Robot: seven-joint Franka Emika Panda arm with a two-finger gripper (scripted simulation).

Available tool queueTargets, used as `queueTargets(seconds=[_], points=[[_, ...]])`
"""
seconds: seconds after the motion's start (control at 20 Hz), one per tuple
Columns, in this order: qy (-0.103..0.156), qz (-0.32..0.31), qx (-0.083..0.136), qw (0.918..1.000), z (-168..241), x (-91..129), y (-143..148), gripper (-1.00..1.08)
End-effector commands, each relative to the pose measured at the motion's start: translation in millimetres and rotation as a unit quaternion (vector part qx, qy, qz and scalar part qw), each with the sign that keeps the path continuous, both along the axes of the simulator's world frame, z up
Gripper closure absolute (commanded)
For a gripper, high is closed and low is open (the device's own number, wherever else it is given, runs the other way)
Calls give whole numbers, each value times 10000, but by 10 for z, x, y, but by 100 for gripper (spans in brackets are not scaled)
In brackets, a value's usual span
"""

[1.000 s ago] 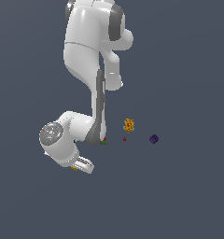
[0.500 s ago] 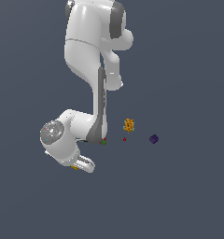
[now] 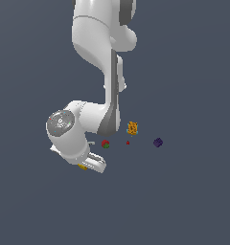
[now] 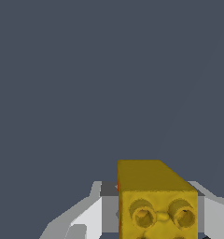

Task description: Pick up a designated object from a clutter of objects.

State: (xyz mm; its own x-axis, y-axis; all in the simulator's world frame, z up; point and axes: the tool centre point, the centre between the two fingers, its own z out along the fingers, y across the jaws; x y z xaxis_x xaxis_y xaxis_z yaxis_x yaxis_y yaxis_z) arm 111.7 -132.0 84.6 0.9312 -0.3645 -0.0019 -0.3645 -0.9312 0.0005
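The designated object (image 4: 156,196), a bright yellow brick-like cube with round studs, fills the gap of my gripper (image 4: 158,210) in the wrist view. A white finger (image 4: 93,214) presses against one side and the other finger (image 4: 214,210) against the opposite side, so the gripper is shut on it. In the exterior view only a yellow sliver of the designated object (image 3: 82,167) shows under the lowered gripper (image 3: 90,165). Some of the rest of the clutter of objects lies apart, toward the exterior view's right.
A red-green ball (image 3: 105,143) lies close beside the hand. Further toward the exterior view's right are a tiny red bit (image 3: 128,142), an orange patterned box (image 3: 132,128) and a dark purple cube (image 3: 157,142). The arm's big wrist (image 3: 64,127) hangs low over the floor.
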Motion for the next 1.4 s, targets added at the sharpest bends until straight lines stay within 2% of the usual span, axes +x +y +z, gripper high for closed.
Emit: queueTargets(seconds=[0.0,0.95,1.35], points=[[-9,4,0,10000,235,-3,162,108],[-9,0,-10,10000,2157,-20,1464,108],[-10,1,-6,10000,2647,6,1799,108]])
